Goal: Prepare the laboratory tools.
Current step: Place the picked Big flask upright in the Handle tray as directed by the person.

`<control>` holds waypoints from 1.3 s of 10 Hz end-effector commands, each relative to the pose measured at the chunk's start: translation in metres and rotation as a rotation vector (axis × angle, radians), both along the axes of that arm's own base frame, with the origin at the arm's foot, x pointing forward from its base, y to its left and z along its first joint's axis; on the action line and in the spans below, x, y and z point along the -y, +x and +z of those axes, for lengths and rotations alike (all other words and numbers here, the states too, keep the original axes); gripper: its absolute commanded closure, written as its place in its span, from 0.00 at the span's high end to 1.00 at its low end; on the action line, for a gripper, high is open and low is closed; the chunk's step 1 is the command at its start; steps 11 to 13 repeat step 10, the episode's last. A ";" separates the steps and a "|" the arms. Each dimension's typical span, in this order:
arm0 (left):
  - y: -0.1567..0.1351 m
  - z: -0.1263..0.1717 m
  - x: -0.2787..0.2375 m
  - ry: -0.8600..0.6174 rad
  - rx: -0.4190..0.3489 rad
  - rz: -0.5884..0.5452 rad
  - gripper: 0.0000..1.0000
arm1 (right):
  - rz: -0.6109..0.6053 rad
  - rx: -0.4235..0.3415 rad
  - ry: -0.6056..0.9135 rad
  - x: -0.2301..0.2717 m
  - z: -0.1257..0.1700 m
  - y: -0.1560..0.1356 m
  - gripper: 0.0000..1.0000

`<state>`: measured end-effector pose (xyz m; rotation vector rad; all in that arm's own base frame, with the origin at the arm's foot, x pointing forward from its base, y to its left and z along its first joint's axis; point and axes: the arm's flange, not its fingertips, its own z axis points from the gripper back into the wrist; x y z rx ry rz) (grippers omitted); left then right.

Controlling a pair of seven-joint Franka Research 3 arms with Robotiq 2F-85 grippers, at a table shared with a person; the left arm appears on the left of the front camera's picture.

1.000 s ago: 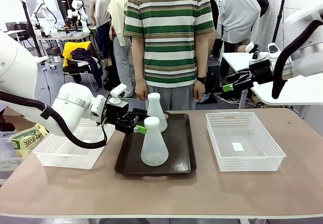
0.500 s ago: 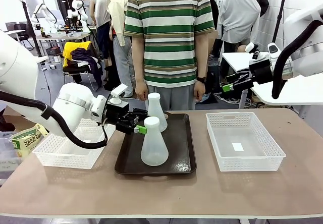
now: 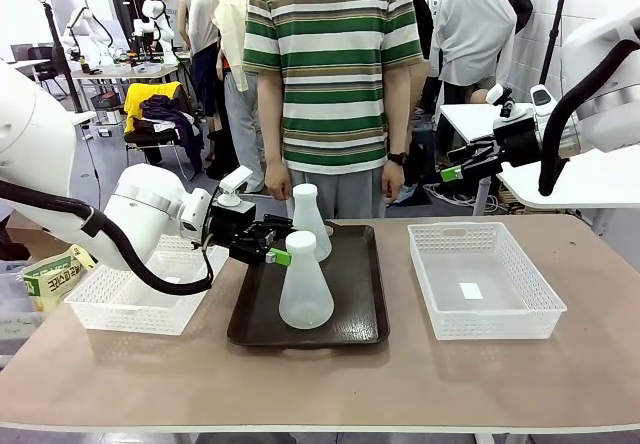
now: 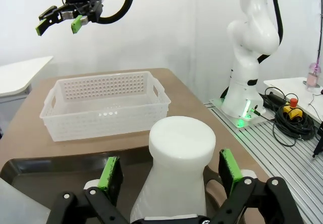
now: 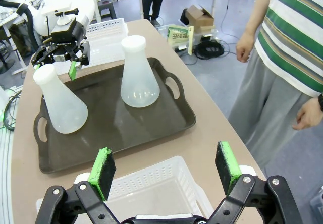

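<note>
Two translucent white conical flasks stand upright on a dark brown tray [image 3: 355, 314]. The near flask [image 3: 305, 286] has its neck between the green pads of my left gripper [image 3: 282, 250], which is open and does not touch it. In the left wrist view that flask [image 4: 179, 163] rises between the spread fingers of the left gripper [image 4: 169, 171]. The far flask [image 3: 309, 221] stands free behind it. My right gripper [image 3: 455, 172] hangs open and empty, high over the table's far right. From the right wrist, the right gripper [image 5: 164, 166] looks down on both flasks [image 5: 59, 103] [image 5: 137, 75].
One white lattice basket [image 3: 130, 304] sits left of the tray, under my left arm. Another basket [image 3: 485, 279] sits to the right, with only a small label inside. A person in a striped shirt [image 3: 335, 84] stands at the far edge, hands hanging down.
</note>
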<state>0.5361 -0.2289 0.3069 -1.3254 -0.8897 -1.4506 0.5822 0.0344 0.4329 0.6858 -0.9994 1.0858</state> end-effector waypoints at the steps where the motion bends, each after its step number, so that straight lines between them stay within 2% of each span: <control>1: 0.003 0.001 0.001 -0.005 0.004 -0.004 1.00 | -0.006 -0.015 -0.010 0.000 0.001 0.001 1.00; 13: 0.003 0.001 0.001 -0.005 0.004 -0.004 1.00 | -0.006 -0.015 -0.010 0.000 0.001 0.001 1.00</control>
